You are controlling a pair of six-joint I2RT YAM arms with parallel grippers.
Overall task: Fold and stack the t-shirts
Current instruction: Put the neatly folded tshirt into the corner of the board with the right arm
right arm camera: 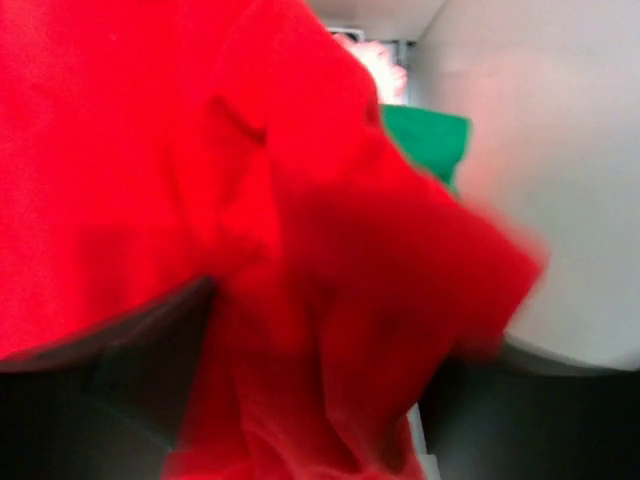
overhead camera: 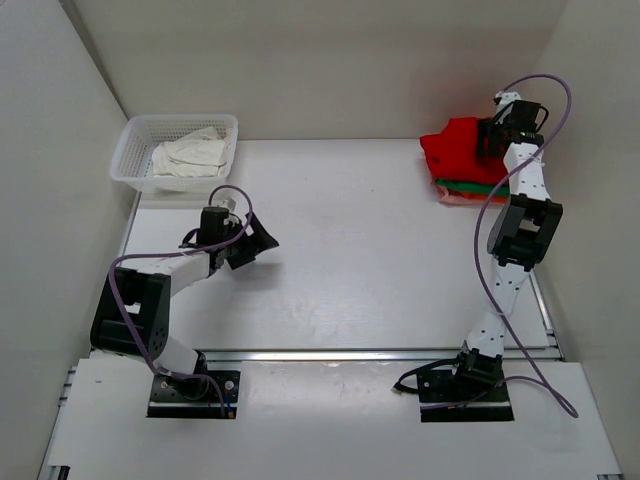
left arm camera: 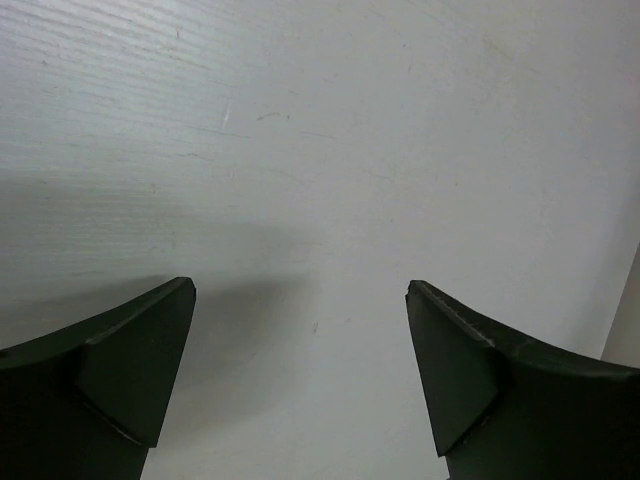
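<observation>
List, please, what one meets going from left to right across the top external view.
white basket holding an off-white t-shirt → left end effector, open over the bare table → red t-shirt on top of the stack. The right end effector overlaps the red t-shirt, so it is left out.

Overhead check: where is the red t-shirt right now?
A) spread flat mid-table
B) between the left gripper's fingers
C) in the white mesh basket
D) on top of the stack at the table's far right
D: the red t-shirt lies on the stack at the far right of the table, with the green t-shirt and the salmon-pink t-shirt showing at the edge beneath it.
</observation>
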